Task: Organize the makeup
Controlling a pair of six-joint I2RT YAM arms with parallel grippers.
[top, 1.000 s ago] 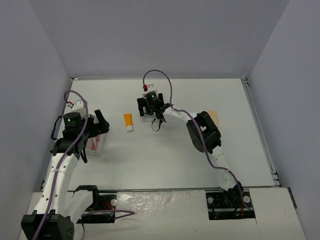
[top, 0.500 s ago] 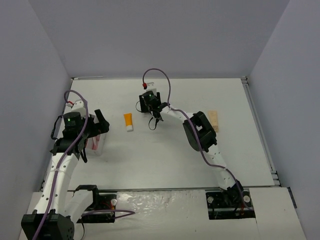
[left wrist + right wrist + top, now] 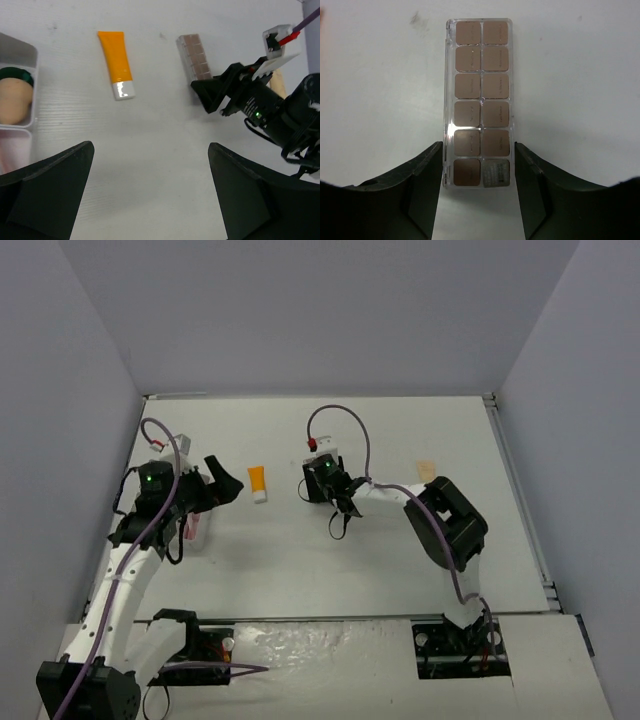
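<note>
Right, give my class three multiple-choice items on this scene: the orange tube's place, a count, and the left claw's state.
1. The orange tube lies: A) on the table between the white box and the eyeshadow palette; B) inside the box; C) in a claw.
2. The palette's pans run in: A) one column; B) two columns; C) four columns.
3. The left claw is: A) shut on the tube; B) shut on the palette; C) open, empty.
Key: 1A, bare table shows all around it; 2B, two pans sit side by side in each row; 3C, it gapes wide with nothing inside.
</note>
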